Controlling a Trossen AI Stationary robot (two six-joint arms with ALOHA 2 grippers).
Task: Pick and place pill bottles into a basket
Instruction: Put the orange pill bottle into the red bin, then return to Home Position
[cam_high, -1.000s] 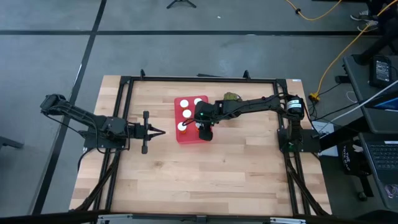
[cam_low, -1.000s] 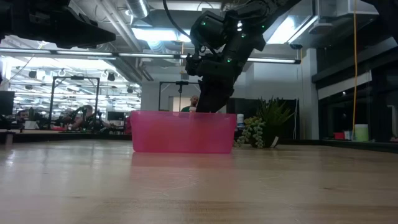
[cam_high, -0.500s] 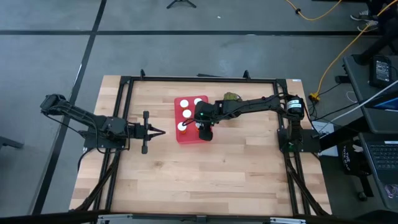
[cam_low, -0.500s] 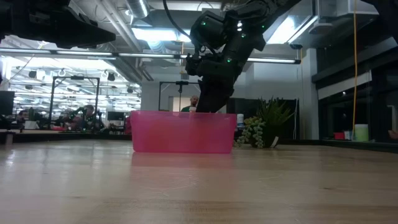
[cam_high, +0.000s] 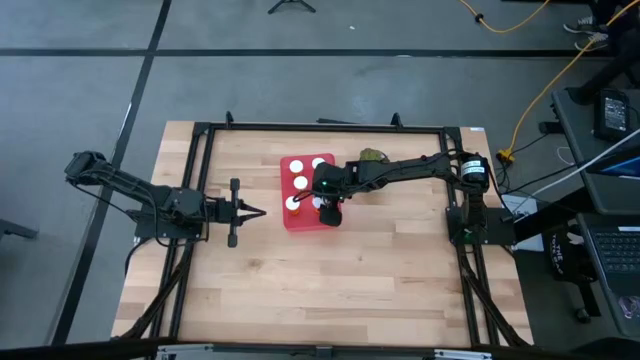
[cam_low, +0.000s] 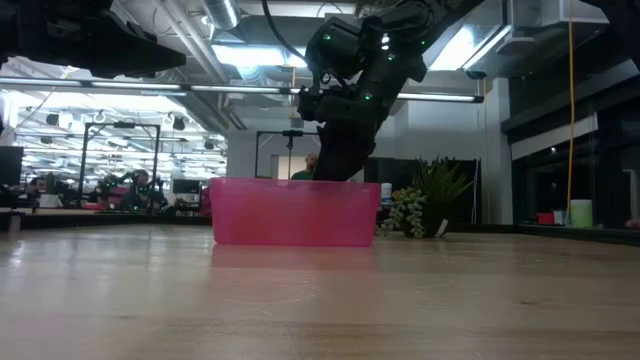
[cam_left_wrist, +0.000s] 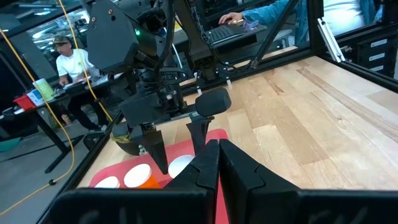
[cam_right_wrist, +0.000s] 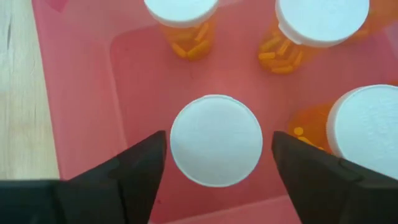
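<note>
The pink-red basket (cam_high: 288, 222) sits at the table's middle. Several orange pill bottles with white caps stand upright on its floor (cam_right_wrist: 137, 68). My right gripper (cam_right_wrist: 217, 165) reaches down into the basket's near right corner, open. Its fingers stand on either side of one bottle's cap (cam_right_wrist: 216, 140), with a narrow gap on each side. Three more bottles (cam_right_wrist: 180, 15) (cam_right_wrist: 320, 18) (cam_right_wrist: 370, 127) stand around that one. My left gripper (cam_high: 258, 211) waits shut over the table, left of the basket. In the low view the basket's wall (cam_low: 295, 212) hides the right gripper's fingers.
A small green plant (cam_high: 372, 156) stands just behind the basket's right side, under my right arm (cam_high: 400, 168). Bare wood lies in front of the basket (cam_high: 320, 280) and to its left. A black frame (cam_high: 200, 140) runs round the table. People sit at desks beyond the table.
</note>
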